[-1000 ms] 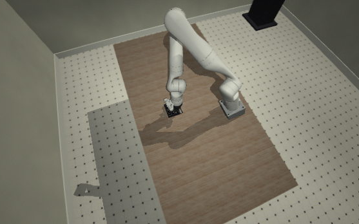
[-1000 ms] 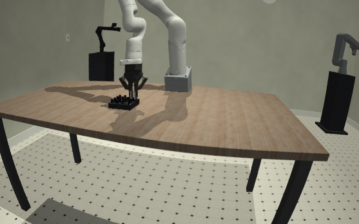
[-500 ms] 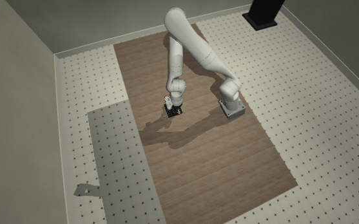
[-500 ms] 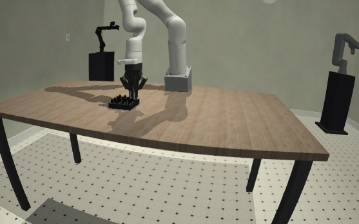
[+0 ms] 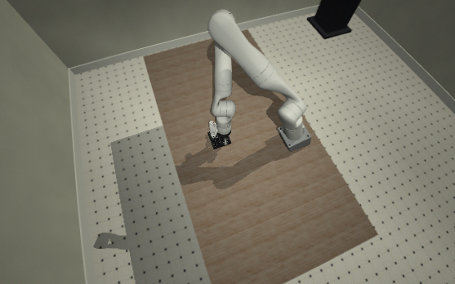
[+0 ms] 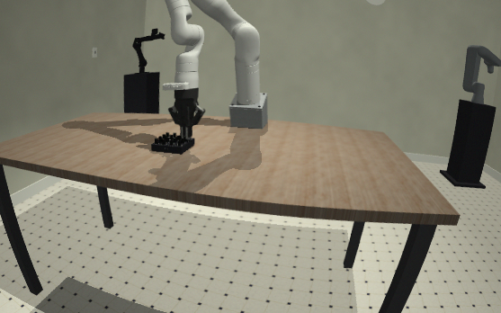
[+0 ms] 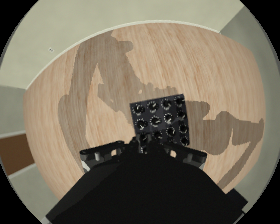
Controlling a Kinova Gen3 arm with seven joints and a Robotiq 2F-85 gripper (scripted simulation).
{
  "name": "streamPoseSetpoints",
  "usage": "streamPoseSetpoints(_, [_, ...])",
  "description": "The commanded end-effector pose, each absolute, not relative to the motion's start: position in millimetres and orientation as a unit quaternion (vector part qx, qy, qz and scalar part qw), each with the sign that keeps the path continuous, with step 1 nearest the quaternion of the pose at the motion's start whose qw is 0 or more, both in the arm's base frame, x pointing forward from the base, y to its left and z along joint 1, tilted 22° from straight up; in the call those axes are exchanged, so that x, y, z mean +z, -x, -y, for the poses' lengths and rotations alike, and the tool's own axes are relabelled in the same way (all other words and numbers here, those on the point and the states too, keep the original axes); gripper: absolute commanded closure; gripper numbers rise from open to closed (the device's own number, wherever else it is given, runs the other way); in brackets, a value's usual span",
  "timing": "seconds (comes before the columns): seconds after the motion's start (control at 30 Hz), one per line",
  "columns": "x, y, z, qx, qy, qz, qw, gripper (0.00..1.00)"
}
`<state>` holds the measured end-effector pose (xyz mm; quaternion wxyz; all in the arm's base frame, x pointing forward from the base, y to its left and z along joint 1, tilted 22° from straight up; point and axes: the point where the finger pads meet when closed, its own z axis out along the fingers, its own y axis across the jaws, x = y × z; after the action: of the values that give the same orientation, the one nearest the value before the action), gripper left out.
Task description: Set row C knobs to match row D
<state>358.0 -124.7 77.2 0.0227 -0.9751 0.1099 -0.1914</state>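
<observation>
The black knob box (image 5: pixel 216 144) (image 6: pixel 166 147) (image 7: pixel 174 110) stands flat on the table. Several short dark knobs rise from its top in a four-by-four grid, with white marks around them. The printed names and the socket cannot be made out. My gripper (image 6: pixel 187 136) points straight down at the box's back right corner in the exterior view, its fingertips low among the knobs. It looks shut on a knob near that corner, but its own body hides that knob in the wrist view. Which knob it is, and where its line points, cannot be told.
The wooden table (image 5: pixel 260 204) (image 6: pixel 314 171) (image 7: pixel 191 55) carries the arm's grey base (image 5: pixel 297 140) (image 6: pixel 248 116), beyond the box in the exterior view. Arm shadows cross the table and part of the box's surroundings. Black pedestals stand on the floor away from the table.
</observation>
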Motion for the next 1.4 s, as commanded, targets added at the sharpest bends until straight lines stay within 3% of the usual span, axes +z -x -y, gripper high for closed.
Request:
streamPoseSetpoints(0.0, [76.5, -357.1, 128.3, -0.191, 0.975, -0.115, 0.018, 0.92])
streamPoseSetpoints(0.47, [76.5, -357.1, 128.3, -0.191, 0.975, -0.113, 0.018, 0.92])
streamPoseSetpoints(0.5, [76.5, -357.1, 128.3, -0.191, 0.975, -0.113, 0.018, 0.81])
streamPoseSetpoints(1.37, [80.0, -354.7, 127.9, -0.19, 0.975, -0.114, 0.019, 0.81])
